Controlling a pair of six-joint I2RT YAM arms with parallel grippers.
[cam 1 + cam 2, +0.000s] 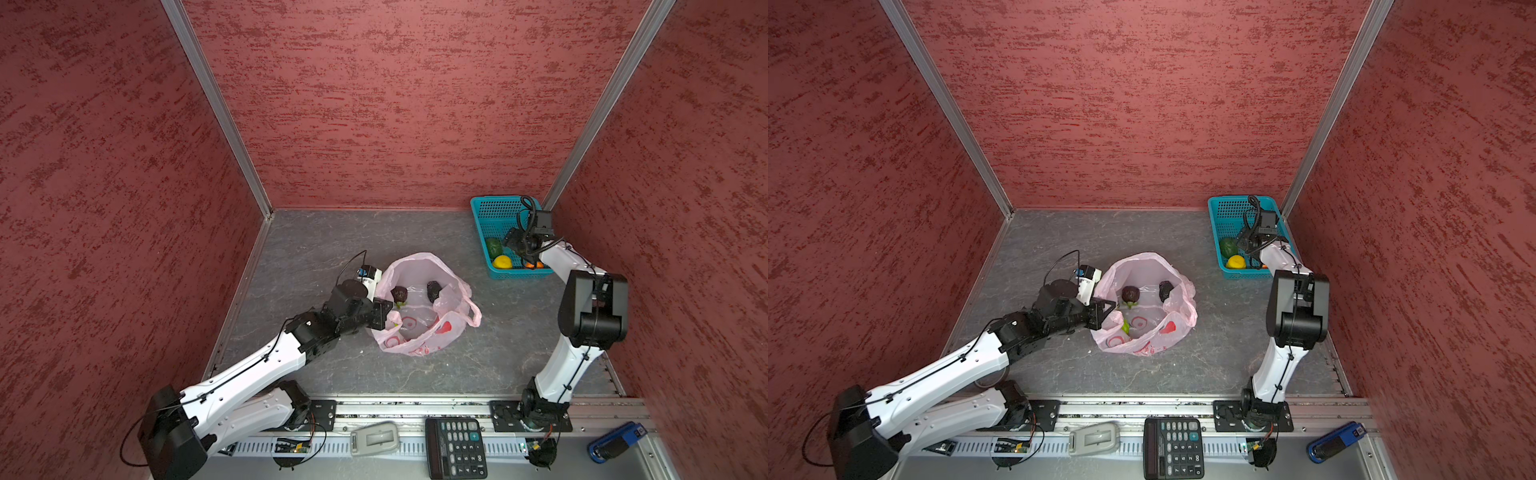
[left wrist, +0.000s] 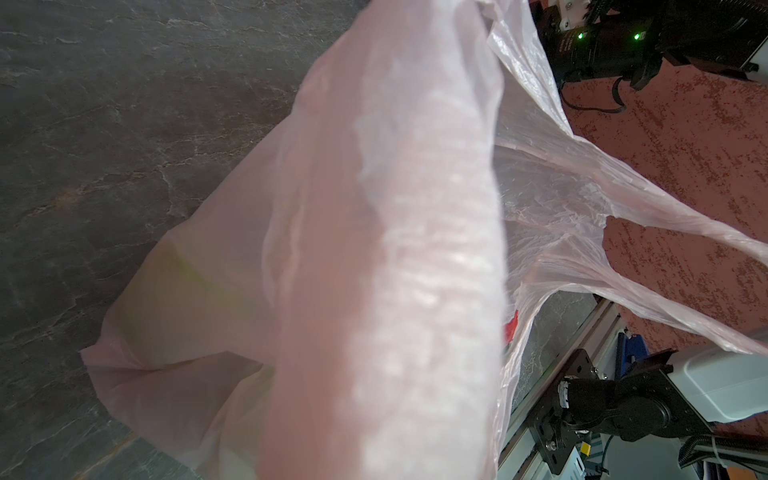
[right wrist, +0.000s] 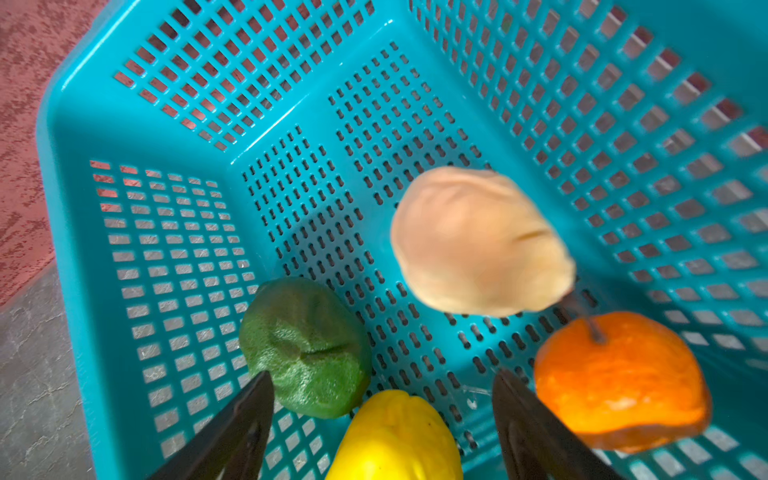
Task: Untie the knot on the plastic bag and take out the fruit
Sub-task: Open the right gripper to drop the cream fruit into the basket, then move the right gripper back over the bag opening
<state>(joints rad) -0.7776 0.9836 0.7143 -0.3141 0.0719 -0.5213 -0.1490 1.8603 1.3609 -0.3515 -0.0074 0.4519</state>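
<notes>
Right tool [image 3: 382, 374] over teal basket [image 3: 291, 137], fingers [image 3: 232, 432] spread wide, nothing between the tips. Cream fruit [image 3: 478, 241] blurred, clear of both fingers. Dark green fruit [image 3: 307, 345] by one finger, orange fruit [image 3: 619, 378] by the other, yellow fruit [image 3: 395, 436] between them. Grey counter [image 3: 33, 374] outside the basket.

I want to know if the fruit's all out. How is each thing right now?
plastic bag: untied, mouth wide open.
left hand: shut on the bag's rim.
dark fruits: two, inside the bag.
right hand: open, above the basket.
cream fruit: blurred, loose below the open hand.
green fruit, yellow fruit, orange fruit: lying in the basket.
</notes>
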